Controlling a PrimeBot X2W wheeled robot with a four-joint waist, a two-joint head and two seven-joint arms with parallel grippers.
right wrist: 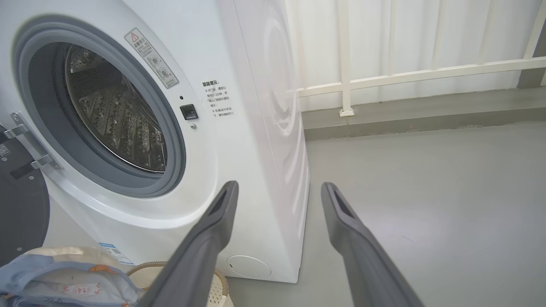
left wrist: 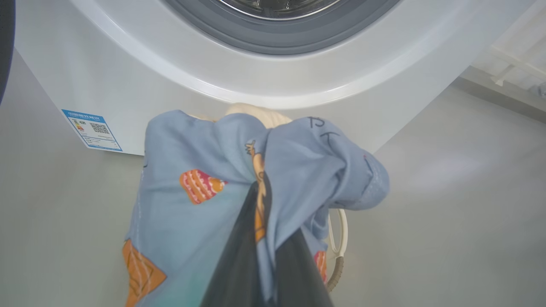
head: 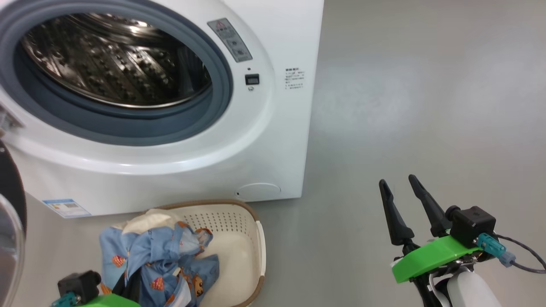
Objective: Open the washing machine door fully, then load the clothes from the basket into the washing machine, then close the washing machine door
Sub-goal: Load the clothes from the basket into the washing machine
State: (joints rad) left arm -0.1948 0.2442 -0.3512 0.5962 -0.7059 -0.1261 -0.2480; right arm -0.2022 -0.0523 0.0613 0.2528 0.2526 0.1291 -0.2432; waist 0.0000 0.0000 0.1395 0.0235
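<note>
our left hand (left wrist: 261, 192) is pinched shut on the clothes (left wrist: 204, 170), bunched over the basket (head: 239, 238), ready to lift towards the washing machine (head: 273, 128). the door (head: 10, 192) hangs open at our left, so the drum (head: 115, 59) is reachable. our right hand (head: 397, 181) sits wide, out of the way.

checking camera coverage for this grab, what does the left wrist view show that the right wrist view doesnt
Left wrist view adds: the left gripper shut on the clothes, which bunch up around its fingers in front of the machine's lower front.

Right wrist view adds: the right gripper open and holding nothing, a full look into the steel drum with no clothes visible inside, the door hinge and a white railing.

Both share: the washing machine, its grey ring, the clothes, part of the basket and the floor.
</note>
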